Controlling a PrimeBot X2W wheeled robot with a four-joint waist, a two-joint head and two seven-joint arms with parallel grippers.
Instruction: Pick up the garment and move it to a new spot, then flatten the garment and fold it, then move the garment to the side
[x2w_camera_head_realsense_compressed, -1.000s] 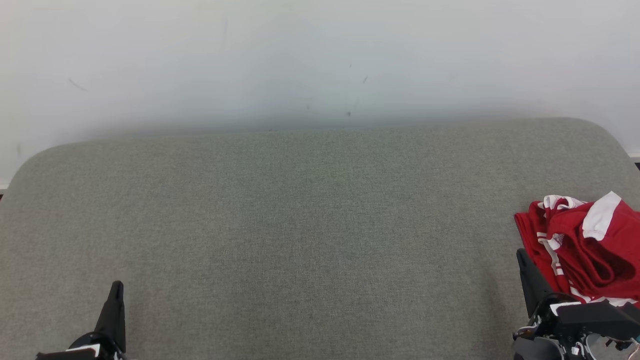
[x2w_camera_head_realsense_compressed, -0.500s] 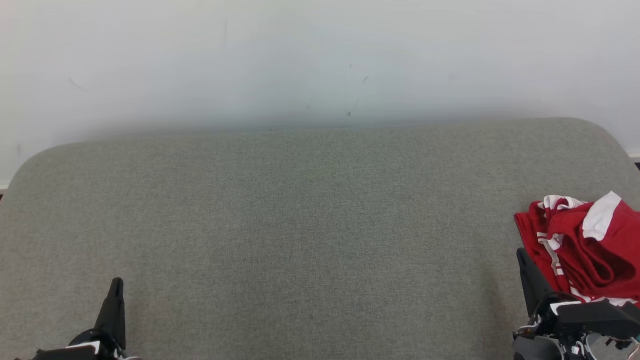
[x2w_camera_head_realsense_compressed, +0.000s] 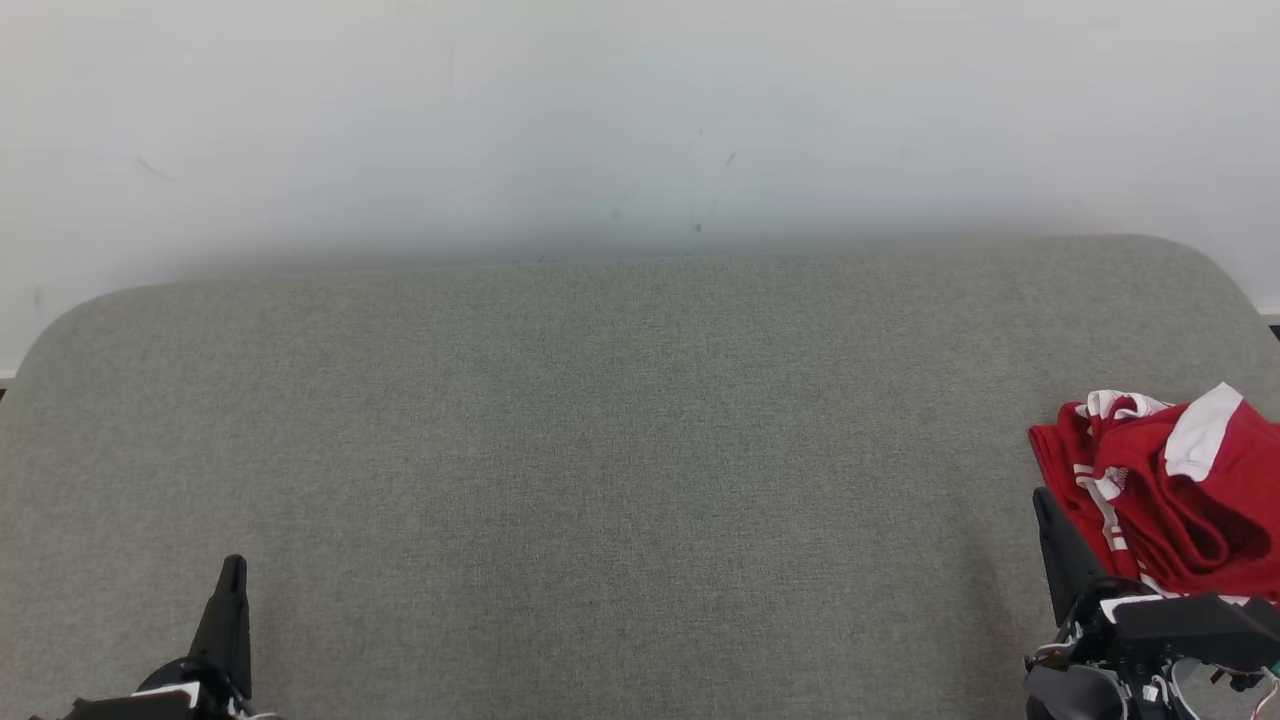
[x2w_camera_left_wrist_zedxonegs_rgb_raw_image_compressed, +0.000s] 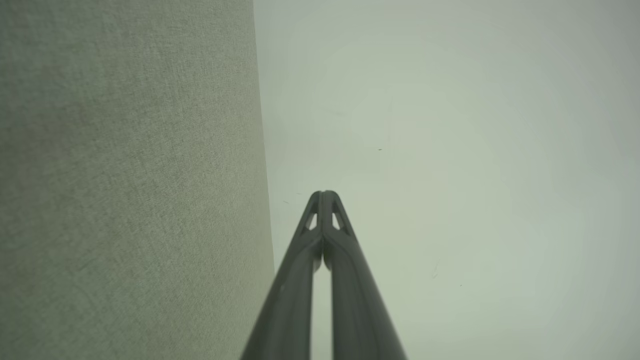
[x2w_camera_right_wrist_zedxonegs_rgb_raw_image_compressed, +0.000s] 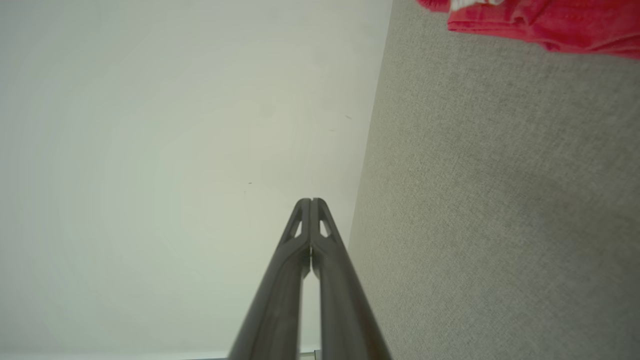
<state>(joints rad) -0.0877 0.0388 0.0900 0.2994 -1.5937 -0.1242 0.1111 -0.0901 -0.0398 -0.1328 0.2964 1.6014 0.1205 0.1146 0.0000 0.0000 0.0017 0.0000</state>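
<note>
The garment (x2w_camera_head_realsense_compressed: 1170, 495), red with white trim, lies crumpled at the right edge of the grey fabric surface (x2w_camera_head_realsense_compressed: 620, 450); a strip of it also shows at the top of the right wrist view as red garment (x2w_camera_right_wrist_zedxonegs_rgb_raw_image_compressed: 540, 22). My right gripper (x2w_camera_head_realsense_compressed: 1045, 505) stands just left of it, shut with nothing between its fingers, its tips pressed together in the right wrist view (x2w_camera_right_wrist_zedxonegs_rgb_raw_image_compressed: 310, 201). Far across at the lower left, my left gripper (x2w_camera_head_realsense_compressed: 234, 570) is shut and empty too, tips touching (x2w_camera_left_wrist_zedxonegs_rgb_raw_image_compressed: 324, 194).
A pale wall (x2w_camera_head_realsense_compressed: 640, 120) rises behind the cushioned surface, which has rounded far corners. Wide bare fabric stretches between the two grippers.
The left gripper has shifted slightly up the view. The right gripper has too, and the garment has not moved.
</note>
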